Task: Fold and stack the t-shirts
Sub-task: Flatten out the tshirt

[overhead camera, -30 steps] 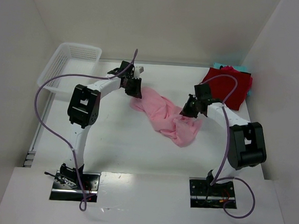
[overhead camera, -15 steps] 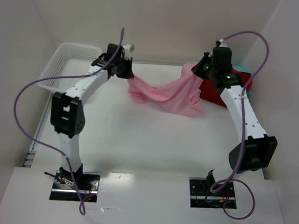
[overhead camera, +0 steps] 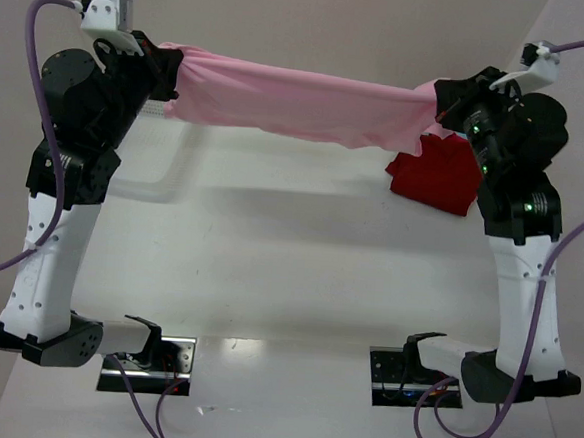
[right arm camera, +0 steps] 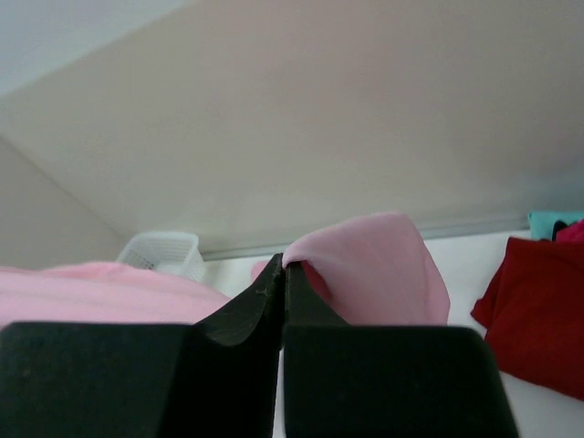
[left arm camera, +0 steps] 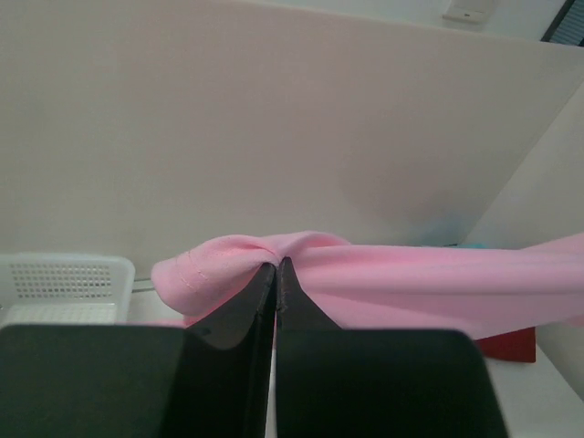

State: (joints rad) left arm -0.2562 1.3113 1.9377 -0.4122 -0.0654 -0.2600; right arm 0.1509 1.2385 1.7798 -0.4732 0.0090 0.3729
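The light pink t-shirt [overhead camera: 300, 104] hangs stretched in the air between both raised arms, high above the table. My left gripper [overhead camera: 170, 70] is shut on its left end; in the left wrist view the jaws [left arm camera: 276, 265] pinch a bunched fold of pink cloth [left arm camera: 383, 278]. My right gripper [overhead camera: 439, 99] is shut on the right end, its tips [right arm camera: 284, 265] closed on pink cloth [right arm camera: 374, 269]. A dark red folded t-shirt [overhead camera: 435, 179] lies on the table at the back right, below the right gripper. A teal t-shirt edge [right arm camera: 555, 221] shows behind the red one [right arm camera: 538, 310].
A white mesh basket [overhead camera: 165, 165] stands at the back left, partly hidden behind the left arm and the pink cloth; it also shows in the wrist views [left arm camera: 64, 278] [right arm camera: 164, 251]. White walls close in the table on three sides.
Both arms have risen and moved apart, lifting the pink t-shirt off the table and pulling it out into a taut band. The left gripper closed on the cloth.
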